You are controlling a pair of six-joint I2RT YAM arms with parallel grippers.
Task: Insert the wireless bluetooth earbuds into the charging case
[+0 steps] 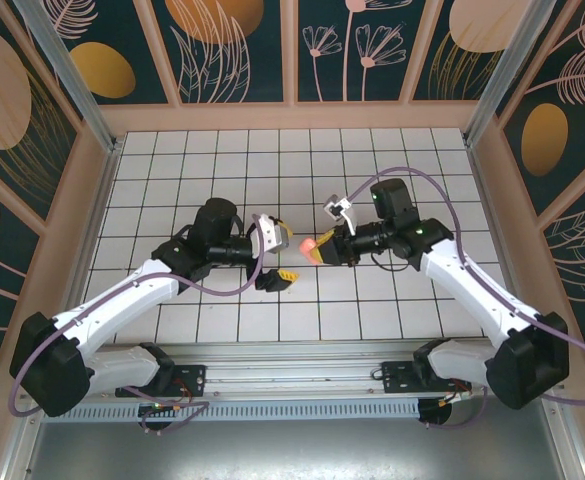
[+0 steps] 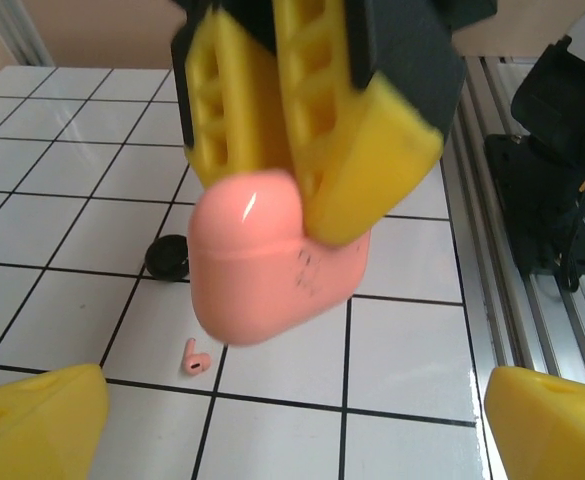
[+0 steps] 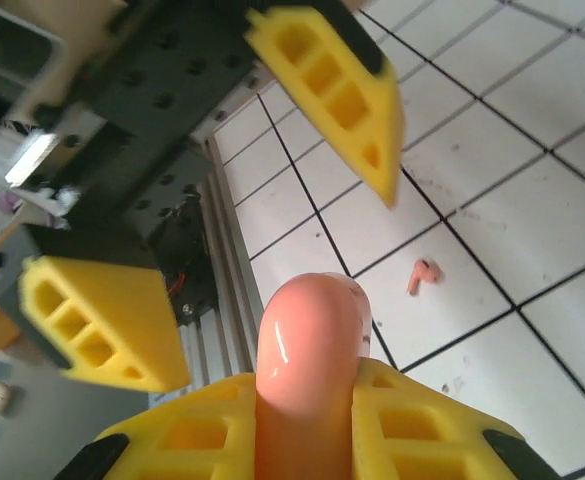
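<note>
1. Earbuds first: look for the pink earbud (image 2: 194,358) lying on a white tile of the desk (image 2: 402,360), below the charging case and apart from both hands; nearby, a small dark round thing (image 2: 167,258), too blurred to name.
2. Note the charging case (image 2: 272,265): pink, lifted off the desk, pinched at one end by the right hand (image 2: 297,150), clamped tight on it; apparently closed, with a faint seam across the body.
3. Note the left hand (image 1: 278,253): spread wide, holding nothing, facing the case from just beside.
4. Judge the step as opening the lid, needed before any insertion; impossible to tell for sure which end carries the lid.
5. Bring the left hand in slowly, square to the seam, and set one fingertip at the lid edge, not on the smooth rounded belly, probably slippery.
6. Hold the case firm and level with the right hand during the push; otherwise, risk of twisting it loose or dropping it onto the earbud below.
7. Avoid pressing lid and body together; better to lever only one side, gently.
</note>
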